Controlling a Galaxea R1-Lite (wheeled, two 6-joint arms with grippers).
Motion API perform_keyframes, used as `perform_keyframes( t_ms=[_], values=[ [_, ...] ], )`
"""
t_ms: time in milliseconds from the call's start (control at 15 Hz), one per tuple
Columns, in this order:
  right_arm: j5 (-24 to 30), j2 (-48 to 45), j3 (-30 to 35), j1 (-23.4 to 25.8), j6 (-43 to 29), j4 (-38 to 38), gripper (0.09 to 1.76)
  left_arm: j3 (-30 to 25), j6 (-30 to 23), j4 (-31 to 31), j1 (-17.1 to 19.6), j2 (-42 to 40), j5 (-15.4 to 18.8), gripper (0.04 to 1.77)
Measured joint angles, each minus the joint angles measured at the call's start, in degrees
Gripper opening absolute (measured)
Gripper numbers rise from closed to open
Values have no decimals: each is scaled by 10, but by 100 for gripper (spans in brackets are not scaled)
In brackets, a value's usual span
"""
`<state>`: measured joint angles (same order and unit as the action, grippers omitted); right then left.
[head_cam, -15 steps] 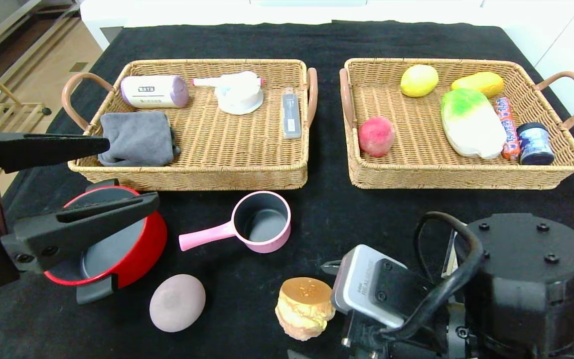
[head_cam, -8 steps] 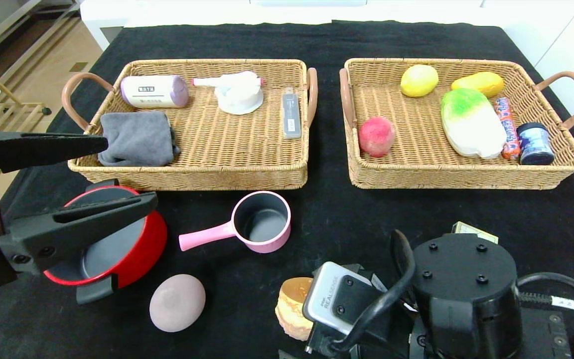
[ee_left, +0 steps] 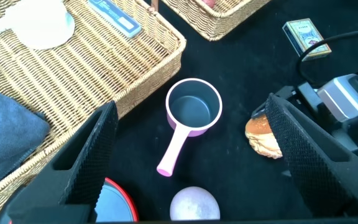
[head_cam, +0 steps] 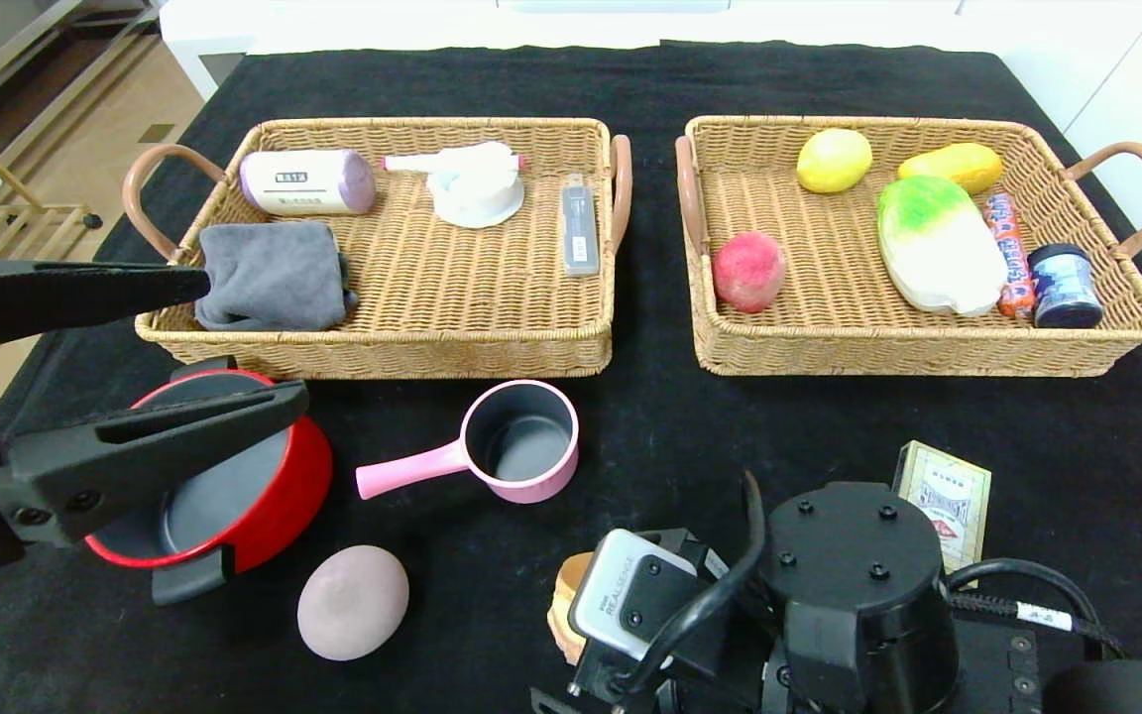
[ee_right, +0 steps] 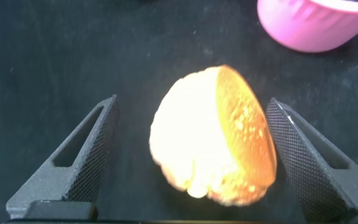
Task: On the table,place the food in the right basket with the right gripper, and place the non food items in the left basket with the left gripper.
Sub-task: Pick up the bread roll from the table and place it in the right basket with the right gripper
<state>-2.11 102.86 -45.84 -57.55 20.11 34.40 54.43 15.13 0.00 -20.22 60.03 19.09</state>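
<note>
At the bottom centre of the head view, the right gripper (ee_right: 191, 155) is hanging low over the black table (head_cam: 690, 436), its wrist body covering most of the burger bun (head_cam: 563, 605), of which only a sliver is peeking out at the left edge of the camera housing. In the right wrist view the bun (ee_right: 213, 137) is sitting between the two fingers, which are standing fully spread on either side of it, with a gap showing on each side; they are gripping nothing. The pink saucepan (head_cam: 502, 443) is lying just beyond the bun, at the top right of that wrist frame.

At the left edge of the head view, the left gripper (head_cam: 234, 342) is hovering spread wide and empty, its lower finger crossing over the red pot (head_cam: 279, 496) and its upper finger reaching toward the grey cloth (head_cam: 272, 275) in the left basket (head_cam: 383, 347).

The lilac egg-shaped lump (head_cam: 353, 601) is lying at lower left of centre, below the saucepan. The green-and-cream card box (head_cam: 944, 501) is resting just right of the right wrist. The napa cabbage (head_cam: 938, 245) is already lying in the right basket (head_cam: 928, 352) at upper right.
</note>
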Motion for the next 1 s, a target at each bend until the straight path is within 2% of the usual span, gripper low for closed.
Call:
perform_keyframes(
  t_ms=[267,667,733,867,1000],
  values=[
    [0,27,2,8,-3,45,171,0,0,0,0,0,0,172],
    [0,44,-1,15,-4,50,171,0,0,0,0,-1,0,172],
    [0,45,0,16,-4,51,163,0,0,0,0,-1,0,172],
    [0,45,0,15,-7,51,130,-1,0,0,0,0,0,172],
    [0,45,-1,15,-9,51,105,-1,0,0,0,0,0,172]
  ],
)
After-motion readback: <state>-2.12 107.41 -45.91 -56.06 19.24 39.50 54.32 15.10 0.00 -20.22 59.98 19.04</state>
